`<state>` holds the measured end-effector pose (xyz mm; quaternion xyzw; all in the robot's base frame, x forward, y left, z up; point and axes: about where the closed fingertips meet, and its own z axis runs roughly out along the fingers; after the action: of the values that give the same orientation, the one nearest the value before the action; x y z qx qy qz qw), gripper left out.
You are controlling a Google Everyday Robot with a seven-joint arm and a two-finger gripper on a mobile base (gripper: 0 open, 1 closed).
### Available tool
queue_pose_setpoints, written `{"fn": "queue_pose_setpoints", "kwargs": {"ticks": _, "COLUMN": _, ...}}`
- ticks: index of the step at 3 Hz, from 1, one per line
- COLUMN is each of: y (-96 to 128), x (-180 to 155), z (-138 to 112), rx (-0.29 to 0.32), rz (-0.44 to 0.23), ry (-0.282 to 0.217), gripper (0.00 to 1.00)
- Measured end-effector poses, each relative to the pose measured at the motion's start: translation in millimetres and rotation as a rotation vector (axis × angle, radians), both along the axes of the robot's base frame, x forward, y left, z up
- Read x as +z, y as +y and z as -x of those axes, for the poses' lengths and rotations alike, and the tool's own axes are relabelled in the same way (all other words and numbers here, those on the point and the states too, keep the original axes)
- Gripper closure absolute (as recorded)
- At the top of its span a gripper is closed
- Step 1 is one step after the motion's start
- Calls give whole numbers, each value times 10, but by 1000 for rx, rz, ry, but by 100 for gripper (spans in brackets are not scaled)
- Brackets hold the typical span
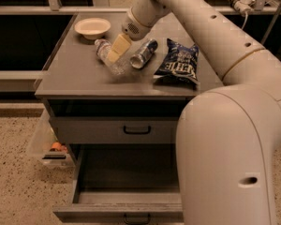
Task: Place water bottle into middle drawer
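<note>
The task is at its beginning (nothing has gone into the drawer yet). The water bottle (115, 65) lies on its side on the counter (75, 81), in the back half, a little left of the middle, between the white bowl (92, 27) near the back left corner and the drink can (144, 53) just beside it on the right. A blue chips bag (177, 65) lies further right, near the front edge.

The gripper (117, 48) is at the bottle; whether it already grasps it I cannot tell. The bottle seems to rest on the counter, not lifted.

One part is ready: the middle drawer (112, 211) stands pulled out below the closed top drawer (107, 130), and its dark inside looks free to receive the bottle. In my judgement what is left is almost everything: a firm grasp, lifting, carrying over the front edge, lowering into the drawer and release.
</note>
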<state>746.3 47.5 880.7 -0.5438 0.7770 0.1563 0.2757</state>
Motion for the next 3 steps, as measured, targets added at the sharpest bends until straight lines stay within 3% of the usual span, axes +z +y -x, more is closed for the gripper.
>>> {"fn": "queue_pose_setpoints", "kwargs": {"ticks": 2, "y": 73, "x": -125, "z": -130, "rx": -29, "rz": 52, "ry": -13, "gripper": 0}}
{"fn": "queue_pose_setpoints", "kwargs": {"ticks": 3, "y": 69, "x": -312, "z": -229, "rx": -56, "rz": 85, "ry": 12, "gripper": 0}}
